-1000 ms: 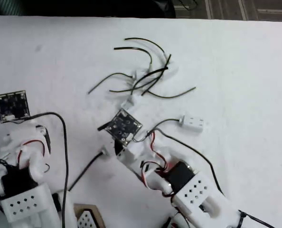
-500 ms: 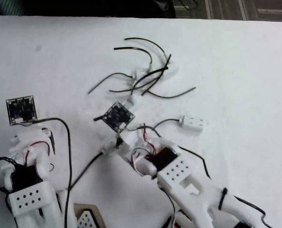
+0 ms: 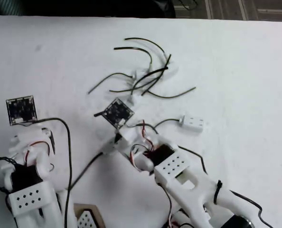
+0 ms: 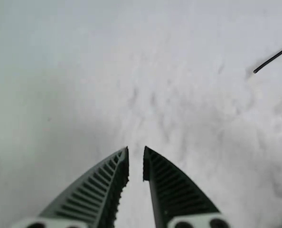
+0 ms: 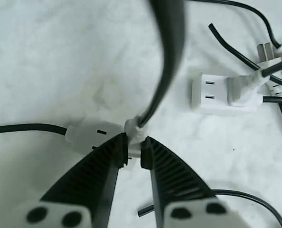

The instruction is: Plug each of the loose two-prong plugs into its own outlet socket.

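1. Near the tangle of thin black cords [image 3: 143,78], on its side toward the arms, the right gripper [image 5: 134,145] has its dark ribbed fingers drawn narrow around a small white two-prong plug [image 5: 133,129], whose black cord rises away.
2. That plug touches one end of a white oblong socket block [image 5: 91,133], whose own cord trails away from the tangle.
3. At the tangle's edge, a second white socket block [image 5: 208,92] has a white plug [image 5: 243,86] seated in it.
4. A third white socket block [image 3: 192,122] lies apart from the tangle, toward the right.
5. Well away from the tangle, the left gripper [image 4: 135,159] hangs over the white table [image 4: 131,71], fingers nearly together with nothing between them.
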`<move>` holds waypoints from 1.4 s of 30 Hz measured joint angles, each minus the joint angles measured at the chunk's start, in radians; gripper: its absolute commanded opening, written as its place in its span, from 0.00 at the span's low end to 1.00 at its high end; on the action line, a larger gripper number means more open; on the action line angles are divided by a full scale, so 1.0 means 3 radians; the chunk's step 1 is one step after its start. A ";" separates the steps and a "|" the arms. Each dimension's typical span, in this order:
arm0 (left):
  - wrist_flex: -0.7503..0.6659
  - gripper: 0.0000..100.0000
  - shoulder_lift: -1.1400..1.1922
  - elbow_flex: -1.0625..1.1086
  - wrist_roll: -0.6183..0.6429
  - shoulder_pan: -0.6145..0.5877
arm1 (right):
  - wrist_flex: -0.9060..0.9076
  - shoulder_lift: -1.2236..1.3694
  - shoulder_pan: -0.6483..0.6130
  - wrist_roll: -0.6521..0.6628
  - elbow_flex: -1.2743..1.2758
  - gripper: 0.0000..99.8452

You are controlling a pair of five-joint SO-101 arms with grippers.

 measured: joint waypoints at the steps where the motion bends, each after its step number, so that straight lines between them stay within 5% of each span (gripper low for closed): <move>1: 0.0000 0.08 0.0000 0.0000 0.0000 0.0000 | 0.0000 0.0000 0.0000 0.0000 0.0000 0.02; 24: 0.0000 0.08 0.0000 0.0000 0.0000 0.0000 | 0.0205 0.0005 0.0005 -0.0015 0.0005 0.02; 42: 0.0000 0.08 0.0000 0.0051 0.0000 0.0000 | 0.0655 0.0491 -0.0077 -0.0680 -0.0373 0.02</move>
